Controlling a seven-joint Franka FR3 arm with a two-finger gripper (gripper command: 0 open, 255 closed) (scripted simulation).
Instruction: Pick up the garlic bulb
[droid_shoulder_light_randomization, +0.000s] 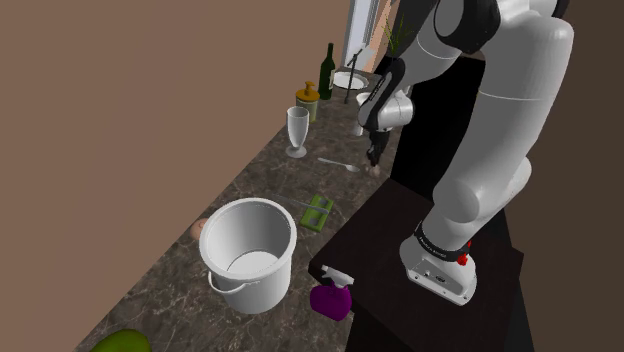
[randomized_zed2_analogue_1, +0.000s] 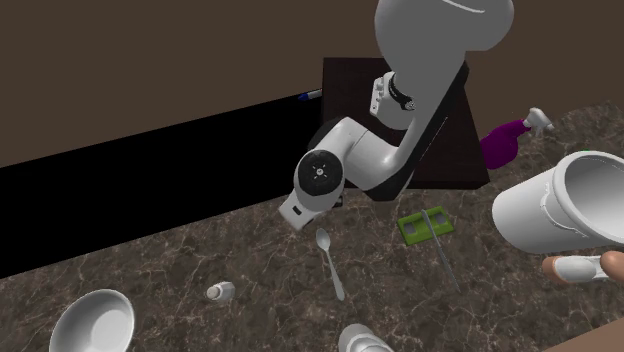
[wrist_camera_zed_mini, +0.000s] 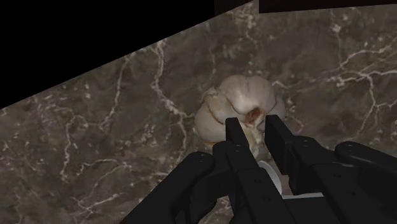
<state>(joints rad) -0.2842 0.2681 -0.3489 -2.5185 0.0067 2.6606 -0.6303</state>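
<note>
Pinching, it seems, the garlic bulb between fingers near the counter edge.

countertop: glossy dark veined marble | spoon: shiny metal | tool: matt black

No text, label, brand, number or sign can be read on anything on the counter or on the stand.
</note>
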